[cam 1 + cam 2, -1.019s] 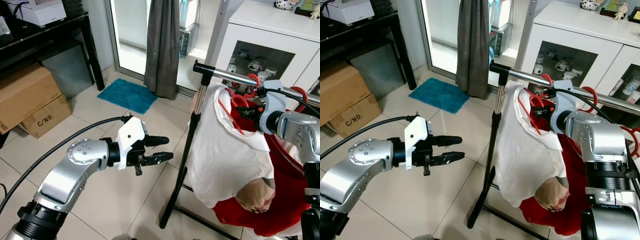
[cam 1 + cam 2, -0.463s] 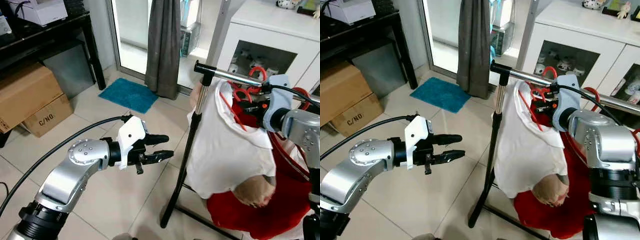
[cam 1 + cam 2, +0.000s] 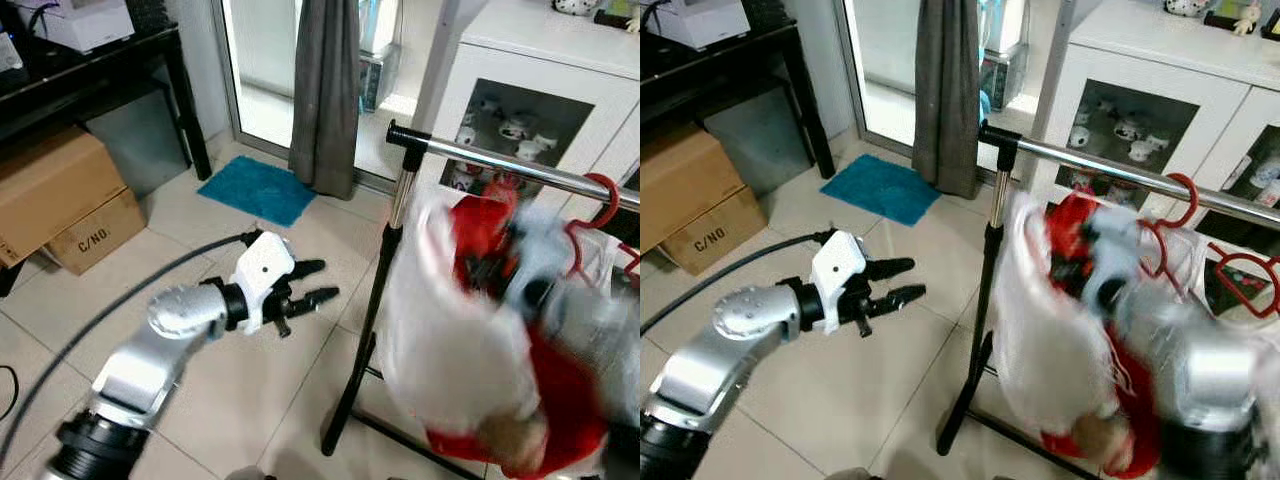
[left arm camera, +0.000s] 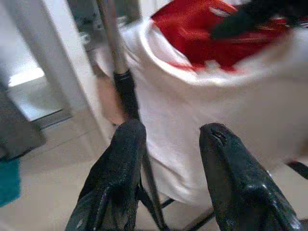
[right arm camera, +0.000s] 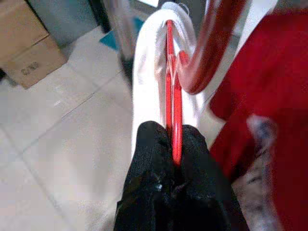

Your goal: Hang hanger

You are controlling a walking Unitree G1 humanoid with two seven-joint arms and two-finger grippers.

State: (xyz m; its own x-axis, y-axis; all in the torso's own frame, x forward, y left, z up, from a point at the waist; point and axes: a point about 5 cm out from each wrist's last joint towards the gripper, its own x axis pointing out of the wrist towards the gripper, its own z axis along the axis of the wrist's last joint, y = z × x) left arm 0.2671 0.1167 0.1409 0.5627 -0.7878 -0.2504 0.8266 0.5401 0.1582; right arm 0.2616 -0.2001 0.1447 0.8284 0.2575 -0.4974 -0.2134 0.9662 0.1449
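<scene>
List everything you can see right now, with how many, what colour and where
Rail: one, silver, on a black stand right of centre.
Hanger: one, red, carrying a white garment, below the rail.
Spare hangers: at least two, red, on the rail.
Cardboard boxes: two, brown, far left.
Mat: one, teal, by the grey curtain.
Cabinet: one, white, behind the rail.
Left gripper: open, over the floor.
Right gripper: shut on the hanger.

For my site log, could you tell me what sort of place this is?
Probably a lived-in home: a clothes rail with a red hanger, a white display cabinet, cardboard boxes, tiled floor.
</scene>
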